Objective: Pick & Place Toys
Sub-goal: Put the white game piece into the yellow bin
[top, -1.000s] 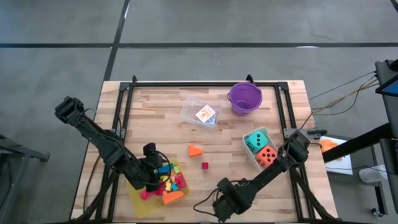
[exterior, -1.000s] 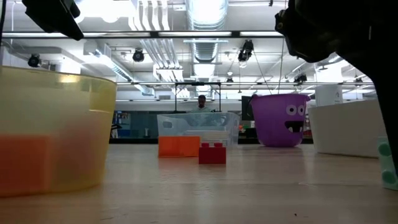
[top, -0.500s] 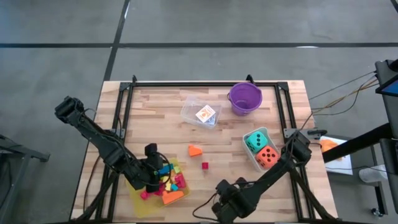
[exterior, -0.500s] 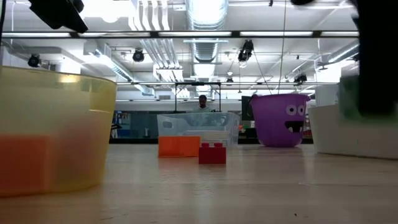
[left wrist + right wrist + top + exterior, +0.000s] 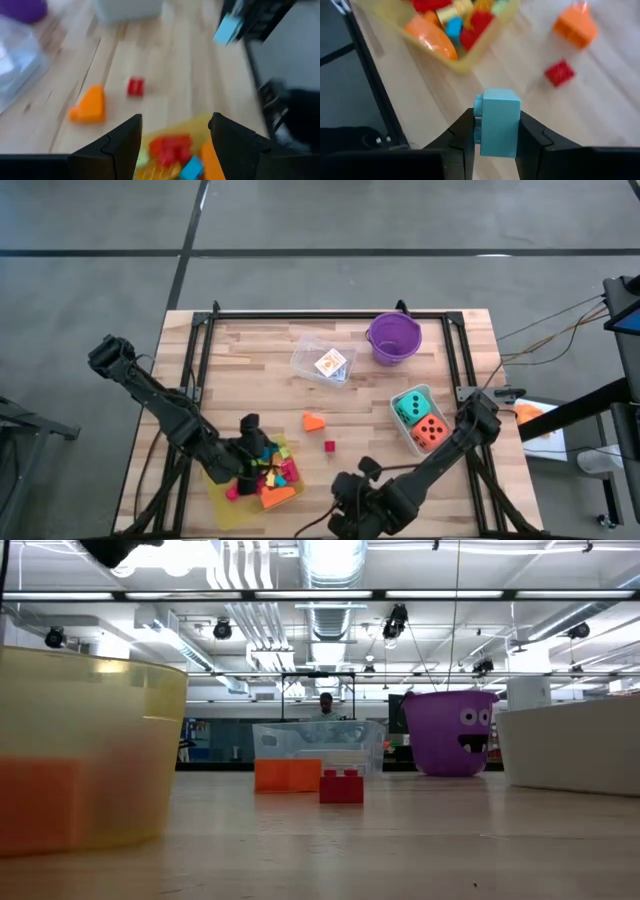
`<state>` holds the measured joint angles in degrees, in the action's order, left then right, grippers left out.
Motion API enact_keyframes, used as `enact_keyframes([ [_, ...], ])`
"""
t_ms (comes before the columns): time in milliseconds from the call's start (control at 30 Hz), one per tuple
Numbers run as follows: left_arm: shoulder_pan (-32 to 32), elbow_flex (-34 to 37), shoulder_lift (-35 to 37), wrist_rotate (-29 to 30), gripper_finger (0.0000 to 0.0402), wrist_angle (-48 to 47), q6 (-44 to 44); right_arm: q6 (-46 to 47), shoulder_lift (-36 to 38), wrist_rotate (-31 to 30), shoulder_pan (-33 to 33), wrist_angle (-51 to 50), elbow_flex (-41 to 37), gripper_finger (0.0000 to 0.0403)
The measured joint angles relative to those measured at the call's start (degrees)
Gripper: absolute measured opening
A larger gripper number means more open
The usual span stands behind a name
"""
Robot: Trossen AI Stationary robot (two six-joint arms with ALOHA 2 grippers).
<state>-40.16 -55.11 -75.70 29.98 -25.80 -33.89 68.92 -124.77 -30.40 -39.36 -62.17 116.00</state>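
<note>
My right gripper (image 5: 345, 490) is near the table's front edge, right of the yellow tray (image 5: 225, 505), and is shut on a light blue brick (image 5: 496, 122). My left gripper (image 5: 258, 442) is open and empty above the tray, which holds several bright bricks (image 5: 270, 475). A red brick (image 5: 329, 446) and an orange wedge (image 5: 314, 421) lie flat on the wood between the tray and the white tub. Both also show in the left wrist view, the brick (image 5: 135, 86) beside the wedge (image 5: 89, 105). The low view shows neither gripper's fingers. My right gripper pinches the light blue brick by two opposite sides (image 5: 516, 125) between its two fingers (image 5: 532, 137). The brick sticks out past the fingertips and is lifted clear of the table, beside the tray's near right corner (image 5: 465, 62).
A white tub (image 5: 400, 425) at the right holds a teal die (image 5: 411, 404) and an orange die (image 5: 431, 431). A clear tub (image 5: 305, 355) with a card pack (image 5: 330, 364) and a purple bucket (image 5: 394, 337) stand toward the far edge. Bare wood lies between them.
My right gripper has risen and moved a little left with the blue brick, and has left the low view. My left gripper has risen a little over the tray and shifted slightly right.
</note>
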Motion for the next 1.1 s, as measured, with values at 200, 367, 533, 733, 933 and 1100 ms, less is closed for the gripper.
enact_keyframes([
  [200, 0.7, 0.1, -0.3, 0.0, 0.0229, 14.5, 5.7, -8.5, 0.0, -4.5, 0.5, 0.3, 3.4, 0.0086],
  [367, 1.4, 0.2, -0.5, -0.1, 0.0229, 20.8, 2.7, -13.5, -0.1, -7.3, 0.9, 1.3, 5.6, 0.0086],
  [533, 3.0, 2.9, -0.7, -0.1, 0.0229, 31.2, -5.1, -24.6, -0.1, -12.1, 1.0, 1.6, 7.0, 0.0086],
  [733, 6.9, 4.8, -0.5, -6.2, 0.0229, 34.0, -26.7, -40.1, -0.1, -20.0, 1.0, 1.5, 8.3, 0.0086],
  [933, 8.4, 4.8, -0.5, -10.1, 0.0229, 34.7, -31.0, -44.1, -0.1, -20.8, 2.0, 1.3, 8.6, 0.0086],
  [1100, 8.5, 4.8, -0.5, -8.9, 0.0229, 36.8, -32.6, -45.7, -0.1, -20.8, 3.5, 1.2, 8.6, 0.0086],
])
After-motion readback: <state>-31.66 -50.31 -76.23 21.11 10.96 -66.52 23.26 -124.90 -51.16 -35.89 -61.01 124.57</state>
